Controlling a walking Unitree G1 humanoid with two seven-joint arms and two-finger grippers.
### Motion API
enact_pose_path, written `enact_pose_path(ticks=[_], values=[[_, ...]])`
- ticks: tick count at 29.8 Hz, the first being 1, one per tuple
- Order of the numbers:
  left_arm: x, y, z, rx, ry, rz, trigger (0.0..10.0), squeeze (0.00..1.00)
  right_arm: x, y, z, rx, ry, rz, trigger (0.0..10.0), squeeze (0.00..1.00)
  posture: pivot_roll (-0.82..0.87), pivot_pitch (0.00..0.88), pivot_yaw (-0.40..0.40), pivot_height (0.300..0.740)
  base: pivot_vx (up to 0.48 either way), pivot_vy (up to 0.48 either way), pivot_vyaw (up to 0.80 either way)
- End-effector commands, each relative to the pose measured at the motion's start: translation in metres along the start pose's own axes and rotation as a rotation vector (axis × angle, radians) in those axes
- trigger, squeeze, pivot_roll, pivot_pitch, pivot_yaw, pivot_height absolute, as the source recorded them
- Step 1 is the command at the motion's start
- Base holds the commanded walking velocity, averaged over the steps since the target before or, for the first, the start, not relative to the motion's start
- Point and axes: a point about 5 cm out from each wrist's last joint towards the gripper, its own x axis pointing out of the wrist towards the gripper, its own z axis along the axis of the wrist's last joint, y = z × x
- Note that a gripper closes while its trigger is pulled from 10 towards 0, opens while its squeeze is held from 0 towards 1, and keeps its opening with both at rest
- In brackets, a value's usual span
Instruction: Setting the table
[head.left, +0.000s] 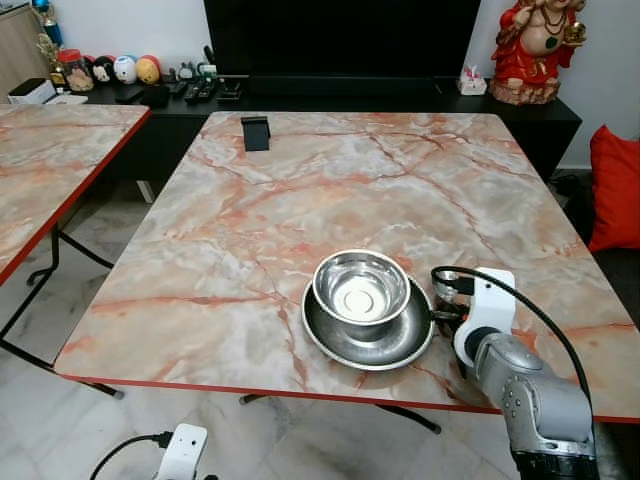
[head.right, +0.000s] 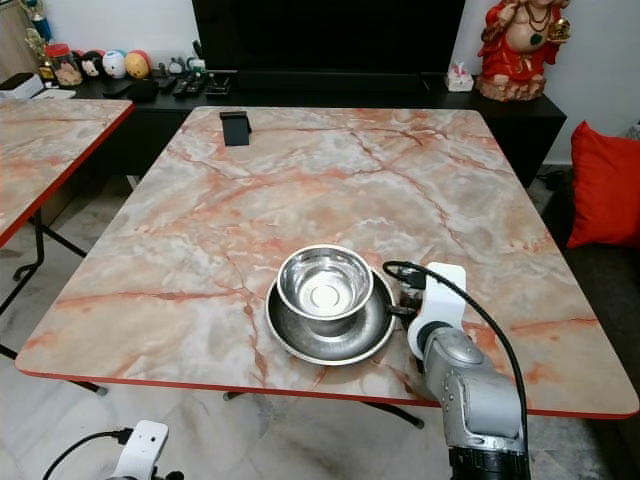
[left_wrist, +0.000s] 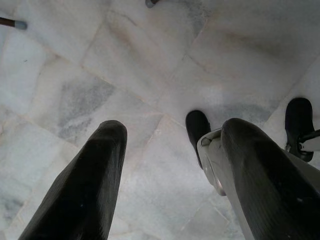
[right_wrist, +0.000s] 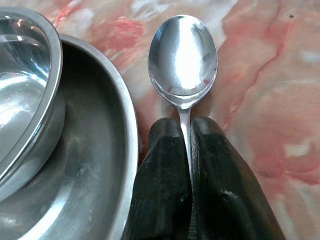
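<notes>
I see right gripper (right_wrist: 186, 131) pinching spoon (right_wrist: 183, 57) just beside plate (right_wrist: 95, 165); whether it touches the table (head.left: 300, 200) is unclear. Left gripper (left_wrist: 167, 145) gapes wide.

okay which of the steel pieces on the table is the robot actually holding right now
The spoon. The right gripper is shut on its handle, its head beside the plate. The bowl sits on that plate, and nothing grips either.

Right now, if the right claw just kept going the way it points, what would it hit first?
Probably just bare table. The right claw is shut on a spoon that leads the way, running alongside the steel plate rather than at it. Whether the spoon already touches the marble is unclear.
</notes>
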Motion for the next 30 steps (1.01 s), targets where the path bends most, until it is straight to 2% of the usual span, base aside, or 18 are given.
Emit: enact_pose_path(ticks=[1,30], values=[[0.000,0.001,-0.002,0.011,0.019,0.003,10.0,0.00,0.001,0.002,0.004,0.010,-0.020,0.008,10.0,0.00,-0.04,0.000,-0.009,0.740,0.000,0.000,0.00],[-0.001,0.002,-0.004,0.025,0.020,0.000,10.0,0.00,0.005,-0.008,-0.018,-0.026,0.017,-0.026,10.0,0.00,-0.04,0.000,0.000,0.740,0.000,0.000,0.00]])
